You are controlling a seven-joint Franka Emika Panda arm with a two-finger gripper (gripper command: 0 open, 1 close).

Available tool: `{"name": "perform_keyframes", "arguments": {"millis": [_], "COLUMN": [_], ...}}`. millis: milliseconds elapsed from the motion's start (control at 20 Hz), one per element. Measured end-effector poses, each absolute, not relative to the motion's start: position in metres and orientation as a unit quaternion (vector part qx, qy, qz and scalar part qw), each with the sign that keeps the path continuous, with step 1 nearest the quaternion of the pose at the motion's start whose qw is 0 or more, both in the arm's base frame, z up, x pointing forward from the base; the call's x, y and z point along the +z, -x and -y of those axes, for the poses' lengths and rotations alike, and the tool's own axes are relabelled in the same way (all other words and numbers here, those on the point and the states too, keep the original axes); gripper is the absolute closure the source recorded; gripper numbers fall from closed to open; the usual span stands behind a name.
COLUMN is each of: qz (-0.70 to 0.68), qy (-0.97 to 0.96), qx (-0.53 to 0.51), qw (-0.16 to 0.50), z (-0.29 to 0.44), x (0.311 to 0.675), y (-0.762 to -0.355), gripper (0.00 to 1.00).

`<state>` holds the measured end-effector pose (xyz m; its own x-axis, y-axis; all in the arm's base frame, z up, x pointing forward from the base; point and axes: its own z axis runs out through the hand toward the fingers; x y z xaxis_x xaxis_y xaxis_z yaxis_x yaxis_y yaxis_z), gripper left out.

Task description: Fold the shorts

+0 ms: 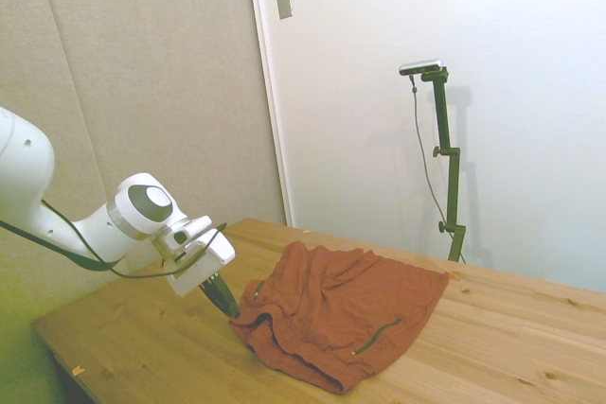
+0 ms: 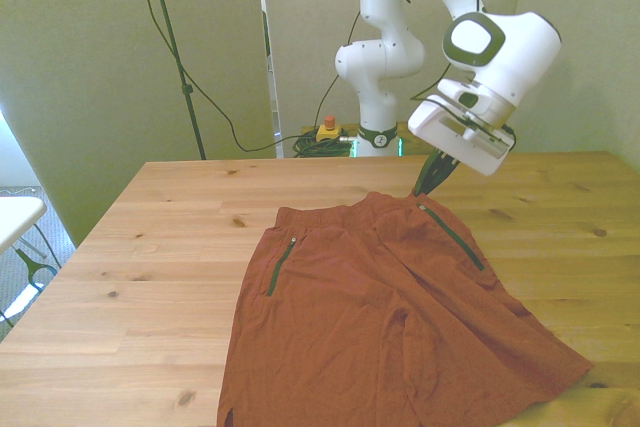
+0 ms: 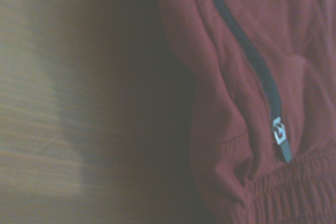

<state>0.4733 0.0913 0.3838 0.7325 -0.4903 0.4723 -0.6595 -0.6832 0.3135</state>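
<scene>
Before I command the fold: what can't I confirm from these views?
- Tool grip: both room views show dark fingers together at the waistband of the shorts; cloth between them is too small to see.
- Near hem: cut off by front view's bottom edge.
- Table: blurred in wrist view.

I cannot read any text, label, brand or number in these pictures. The small metal zipper pull [image 3: 279,135] on the shorts [image 2: 390,317] is plain, with red cloth showing through its opening.
</scene>
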Motion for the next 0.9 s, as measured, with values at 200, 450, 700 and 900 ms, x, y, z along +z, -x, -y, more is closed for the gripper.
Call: {"name": "perform_keyframes", "arguments": {"millis": [200, 450, 700, 900], "qz": [0.351, 0.385, 0.421, 0.463], "qy": [-0.893, -0.882, -0.87, -0.854], "qx": [0.194, 0.209, 0.208, 0.194], "qw": [0.204, 0.174, 0.152, 0.14], "z": [-0.057, -0.012, 0.044, 0.123], "x": [0.426, 0.468, 0.497, 0.5], "y": [-0.474, -0.473, -0.473, -0.466], "gripper": [1.0, 1.0, 1.0, 1.0]}}
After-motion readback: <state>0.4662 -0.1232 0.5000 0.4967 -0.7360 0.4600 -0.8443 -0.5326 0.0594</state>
